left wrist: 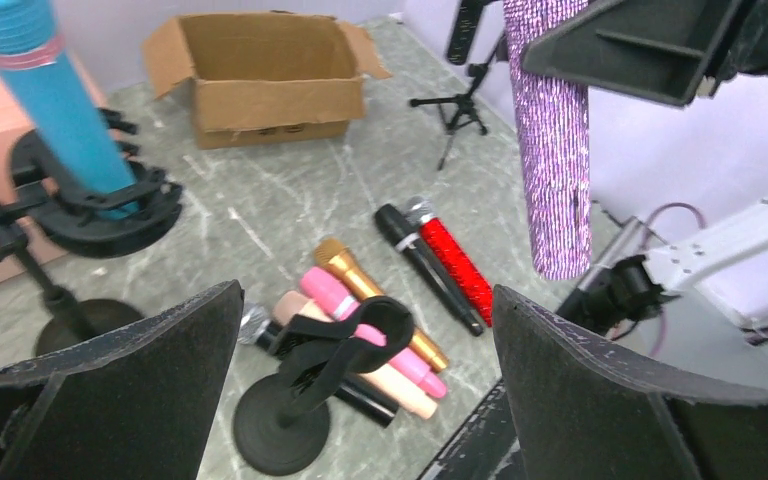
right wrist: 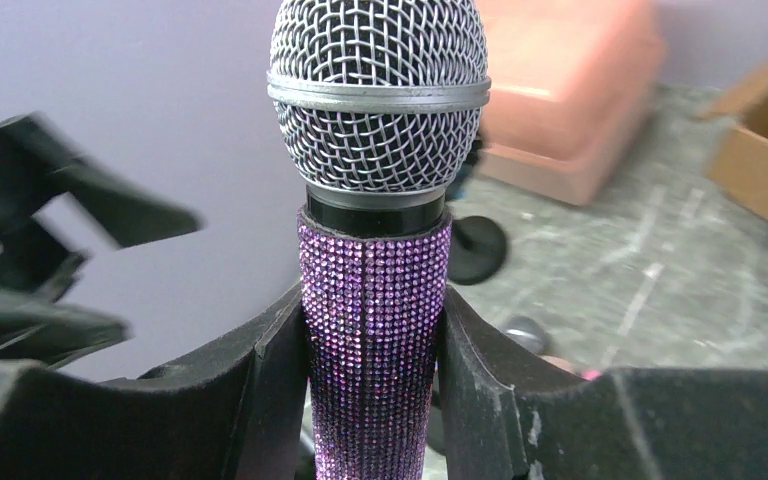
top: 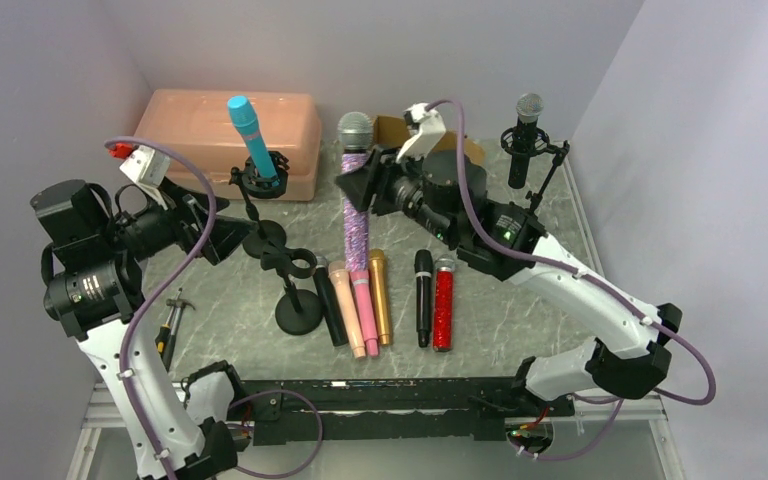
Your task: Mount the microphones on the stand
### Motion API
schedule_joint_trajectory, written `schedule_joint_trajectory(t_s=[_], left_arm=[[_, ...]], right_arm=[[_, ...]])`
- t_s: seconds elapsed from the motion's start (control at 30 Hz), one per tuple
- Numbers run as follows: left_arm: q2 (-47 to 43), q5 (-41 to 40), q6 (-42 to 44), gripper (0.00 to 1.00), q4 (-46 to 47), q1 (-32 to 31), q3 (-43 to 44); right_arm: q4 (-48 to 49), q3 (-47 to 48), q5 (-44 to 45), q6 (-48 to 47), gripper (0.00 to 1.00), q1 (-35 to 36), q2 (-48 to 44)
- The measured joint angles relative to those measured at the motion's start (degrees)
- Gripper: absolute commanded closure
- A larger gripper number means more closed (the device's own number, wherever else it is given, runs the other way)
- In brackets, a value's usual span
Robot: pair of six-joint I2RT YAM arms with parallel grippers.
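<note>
Clamping the purple glitter microphone (top: 356, 225) upright in my right hand (right wrist: 372, 350), left hand (top: 218, 228) apart; if I lower it off-centre, its tail could topple the empty stand (top: 297, 292).

White-shelled left arm (top: 125, 360) and right arm (top: 580, 290), black at the joints, on a black base rail (top: 380, 398).
Purple cables (top: 175, 280) loop along both; left hand (left wrist: 365, 400) and right hand (right wrist: 372, 400) end in black wedge-shaped fingers (left wrist: 110, 390); a small green light (top: 505, 236) glows.

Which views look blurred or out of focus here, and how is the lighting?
Right wrist: purple microphone is sharp, the pink box behind it is soft. Left wrist: the near fingers are dark and soft-edged, the red microphone is crisp. Top external: sharp throughout, with even light and only faint shadows.
</note>
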Motion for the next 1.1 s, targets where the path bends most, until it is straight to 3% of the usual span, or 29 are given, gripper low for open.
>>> schedule_joint_trajectory(t_s=[0.2, 0.47, 0.73, 1.1], left_arm=[[-0.6, 0.9, -3.9, 0.01, 4.2, -6.8, -0.6], [-1.6, 0.2, -5.9, 0.01, 7.0, -17.1, -5.7], [0.0, -0.9, -6.1, 0.01, 7.0, -20.8, -7.4], [-0.7, 3.7, -9.0, 0.01, 11.8, -21.9, -8.7]], right_arm=[[5.9, 3.5, 0.5, -4.5, 0.88, 9.7, 3.6], [12.0, 3.7, 2.2, -9.3, 0.90, 14.0, 8.4], [20.4, 3.7, 3.4, -12.9, 0.92, 16.2, 8.7], [29.8, 3.6, 4.6, -15.8, 0.93, 17.7, 11.2]])
